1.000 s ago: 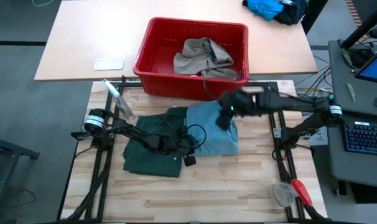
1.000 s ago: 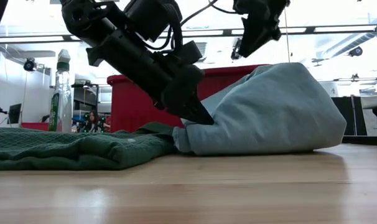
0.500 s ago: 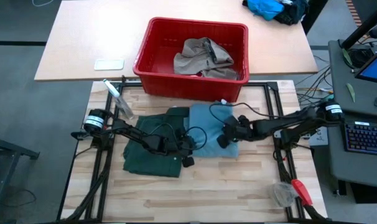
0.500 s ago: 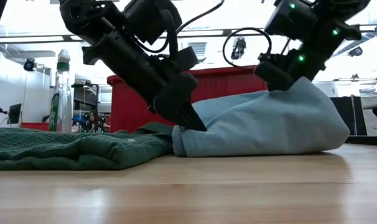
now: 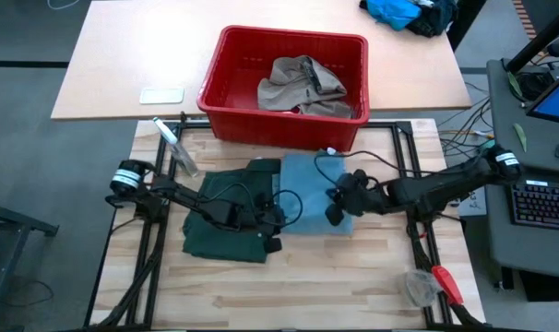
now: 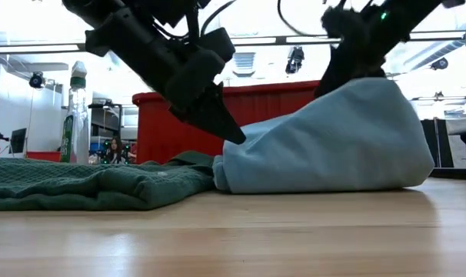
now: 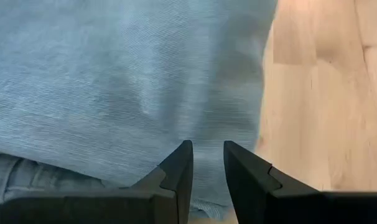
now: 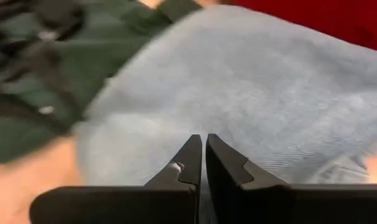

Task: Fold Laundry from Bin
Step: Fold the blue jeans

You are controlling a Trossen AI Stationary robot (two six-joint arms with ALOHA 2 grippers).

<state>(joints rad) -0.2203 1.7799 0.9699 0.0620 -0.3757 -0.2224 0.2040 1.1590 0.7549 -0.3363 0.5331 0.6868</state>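
While the folded light blue denim trousers lie mid-tabletop, beside the dark green shorts and just in front of the red bin, both grippers work the denim. Left gripper sits at the denim's near-left corner, jaws a narrow slit apart; whether cloth is pinched, cannot tell. Right gripper is moving above the denim's right part, jaws shut tight; the wrist view shows the tips together above the fabric, nothing visibly held. Khaki-taupe piece waits in the bin. Judgement: step in hand is flattening or squaring the denim fold. To do it well, press low and even along the bulging right side, keep the left corner pinned, avoid dragging the shorts.
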